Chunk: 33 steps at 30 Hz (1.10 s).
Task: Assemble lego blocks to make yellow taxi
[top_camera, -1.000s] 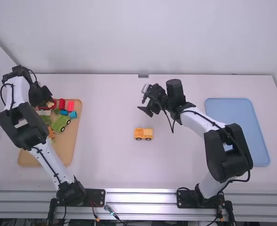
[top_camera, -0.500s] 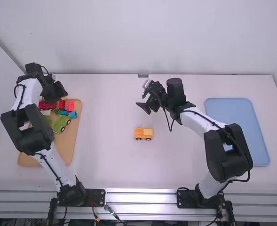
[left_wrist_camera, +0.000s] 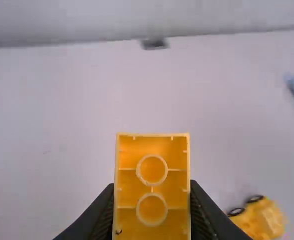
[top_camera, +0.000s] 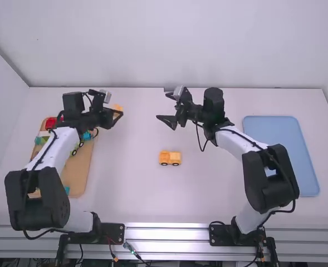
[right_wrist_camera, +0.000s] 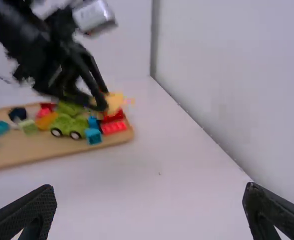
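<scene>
In the high view my left gripper [top_camera: 117, 115] is shut on a yellow-orange block [top_camera: 118, 108], just off the tray's far right corner. In the left wrist view the hollow underside of that block [left_wrist_camera: 152, 185] faces the camera, with my left gripper [left_wrist_camera: 152, 212] pinching its two sides. A yellow wheeled car piece [top_camera: 170, 158] stands on the table's middle, nearer the camera than both grippers. My right gripper [top_camera: 166, 107] is open above the table, beyond the car piece. From the right wrist view, my right gripper [right_wrist_camera: 149, 207] has nothing between its widely spread fingers.
At the left lies a wooden tray [top_camera: 80, 169] holding several red, green and blue blocks and a green wheeled piece [right_wrist_camera: 69, 125]. A blue tray [top_camera: 280, 150] lies at the right. A wall runs along the table's far edge.
My left gripper has swung right from over the wooden tray, carrying the yellow-orange block. My right gripper has shifted slightly and turned, its fingers now clearly apart. The car piece has stayed in place.
</scene>
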Available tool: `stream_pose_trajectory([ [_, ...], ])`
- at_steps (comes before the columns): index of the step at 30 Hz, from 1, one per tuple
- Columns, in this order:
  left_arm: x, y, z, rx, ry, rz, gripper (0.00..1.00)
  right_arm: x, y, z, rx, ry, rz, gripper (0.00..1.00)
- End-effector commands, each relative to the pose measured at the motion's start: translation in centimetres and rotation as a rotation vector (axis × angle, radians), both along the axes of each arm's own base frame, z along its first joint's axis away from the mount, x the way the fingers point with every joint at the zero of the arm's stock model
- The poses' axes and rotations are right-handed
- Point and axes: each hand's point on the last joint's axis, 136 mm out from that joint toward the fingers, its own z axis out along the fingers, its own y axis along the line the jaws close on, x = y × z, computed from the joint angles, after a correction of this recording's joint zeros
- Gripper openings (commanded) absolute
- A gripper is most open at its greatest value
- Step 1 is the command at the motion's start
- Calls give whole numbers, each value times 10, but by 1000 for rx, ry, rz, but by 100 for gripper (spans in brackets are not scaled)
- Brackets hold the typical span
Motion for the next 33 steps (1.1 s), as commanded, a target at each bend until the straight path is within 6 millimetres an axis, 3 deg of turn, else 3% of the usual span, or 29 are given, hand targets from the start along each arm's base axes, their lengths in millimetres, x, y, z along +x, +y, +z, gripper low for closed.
stream_pose_trajectory([
  [1,-29,-44,17,-96,-145,-263,2,-24,1,-5,79,144,187,99],
  [4,-42,-64,23,-166,-251,-381,2,-27,-2,-1,130,184,251,99],
  [9,-57,-75,36,-258,-378,-458,2,-30,6,-2,162,243,357,98],
  [16,-69,-86,51,-282,-516,-484,2,-35,26,13,189,278,415,97],
  [25,-63,-89,63,-295,-533,-503,2,-51,45,34,173,221,516,93],
  [33,-50,-96,75,-297,-566,-540,2,-48,47,43,183,194,512,88],
])
